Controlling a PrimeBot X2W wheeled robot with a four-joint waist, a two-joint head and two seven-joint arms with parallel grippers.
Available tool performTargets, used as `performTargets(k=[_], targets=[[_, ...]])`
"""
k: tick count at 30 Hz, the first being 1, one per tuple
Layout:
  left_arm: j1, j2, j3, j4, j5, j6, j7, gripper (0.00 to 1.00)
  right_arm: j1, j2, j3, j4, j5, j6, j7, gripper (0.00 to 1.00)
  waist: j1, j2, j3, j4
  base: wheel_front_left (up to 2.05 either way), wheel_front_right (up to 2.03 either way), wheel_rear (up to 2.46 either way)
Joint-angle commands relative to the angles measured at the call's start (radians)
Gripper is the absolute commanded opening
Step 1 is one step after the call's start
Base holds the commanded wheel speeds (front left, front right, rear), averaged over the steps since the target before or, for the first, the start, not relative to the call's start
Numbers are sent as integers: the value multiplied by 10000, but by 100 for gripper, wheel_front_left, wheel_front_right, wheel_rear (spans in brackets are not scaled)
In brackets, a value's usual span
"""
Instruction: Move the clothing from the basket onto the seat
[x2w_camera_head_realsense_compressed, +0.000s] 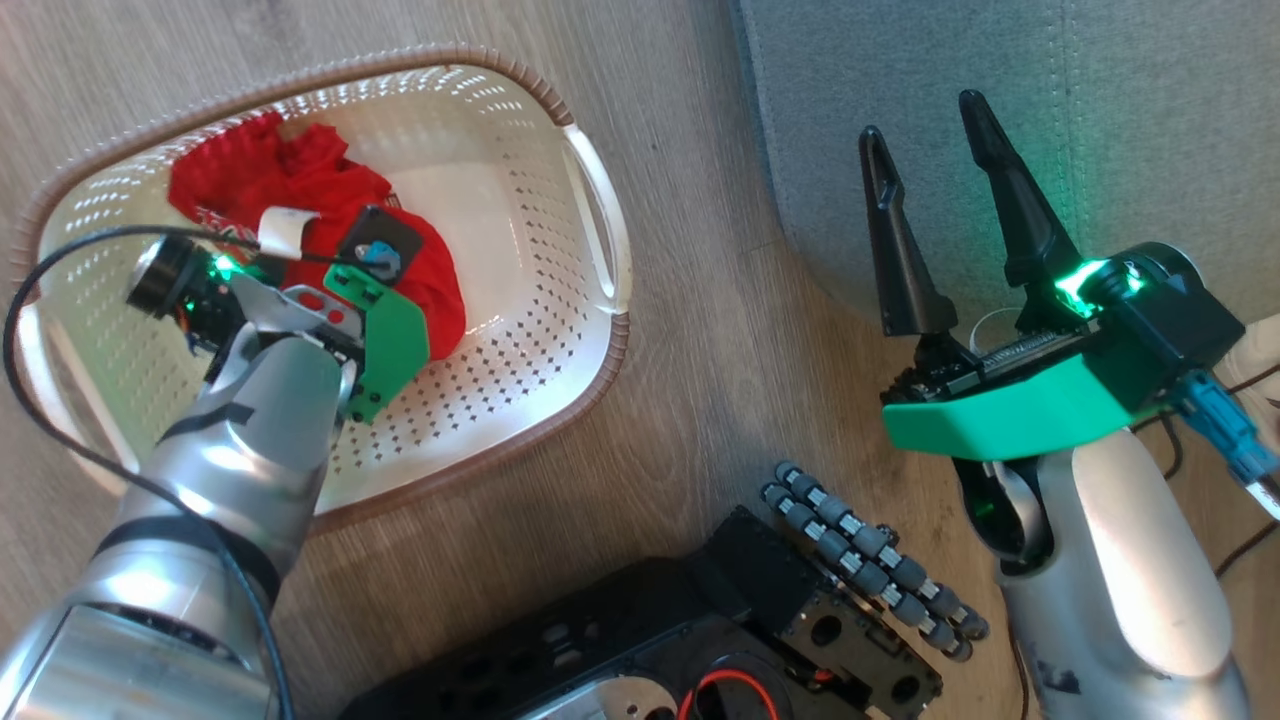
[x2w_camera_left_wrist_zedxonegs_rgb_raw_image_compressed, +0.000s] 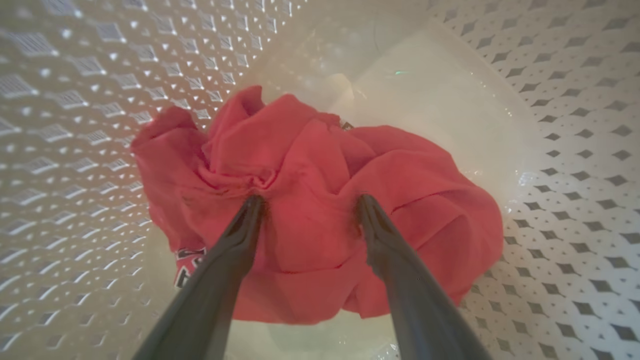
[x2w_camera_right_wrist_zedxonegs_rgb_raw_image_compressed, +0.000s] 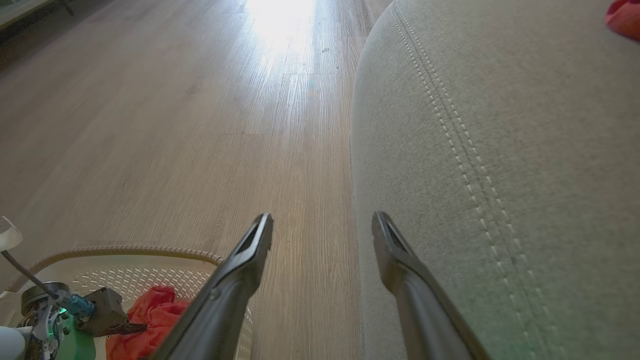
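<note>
Clothing: bright red soft fabric garment (x2w_camera_left_wrist_zedxonegs_rgb_raw_image_compressed: 300, 165), crumpled in one heap, with a lettered print at its edge beside one finger. Location: on the bottom of the small cream perforated plastic basket with brown woven-look rim (x2w_camera_head_realsense_compressed: 540, 300), directly under the left hand (x2w_camera_left_wrist_zedxonegs_rgb_raw_image_compressed: 307, 202).

Left hand: fingers spread, tips just above the folds with nothing between them yet. It is not closed, so nothing is gripped.

Right hand (x2w_camera_head_realsense_compressed: 920, 118): fingers apart, holding nothing, poised over the near corner of the large grey-green upholstered seat cushion (x2w_camera_right_wrist_zedxonegs_rgb_raw_image_compressed: 525, 150), with the basket off to its left.

Progress, as a judgement: this garment is not yet lifted. The grasp, the lift and the carry across to the cushion are all left to do. A small red patch (x2w_camera_right_wrist_zedxonegs_rgb_raw_image_compressed: 625, 17) lies on the cushion far ahead of the right hand. It is possibly a piece already delivered, but it is too cropped to say.

Surface: pale wood-plank floor (x2w_camera_head_realsense_compressed: 720, 330) carries the basket and runs between it and the cushion, and there is no table. A double stitched seam crosses the cushion.

Room: bright daylight glare on the floor well ahead of the right hand.
</note>
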Motion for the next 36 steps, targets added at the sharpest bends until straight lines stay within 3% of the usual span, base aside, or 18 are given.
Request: performTargets(k=[1,7,15,16,17,29,36], targets=[[45,212,66,7,-43,99,246,100,392,40,168,-339,85,-2,-65,100,-1,1,88,-34,0,0,0],[-243,414,-78,70,13,302,1235,100,537,46,191,-553,200,-2,-65,100,-1,1,237,-19,0,0,0],[-461,516,-287,88,-7,83,1805,100,604,47,164,-706,197,-2,-65,100,-1,1,378,64,0,0,0],[-461,504,-278,88,-61,-22,1804,41,602,48,166,-709,197,-2,-65,100,-1,1,387,72,0,0,0],[-464,485,-261,89,-119,-91,1739,0,595,48,169,-704,193,-2,-65,100,-1,1,396,83,0,0,0],[-61,507,-235,92,-569,-451,1628,0,78,48,369,-603,174,-2,-65,100,-1,1,98,127,0,0,0],[367,294,12,93,-1039,-268,809,0,-382,48,407,-261,55,-2,-65,100,-1,1,-725,339,0,0,0]])
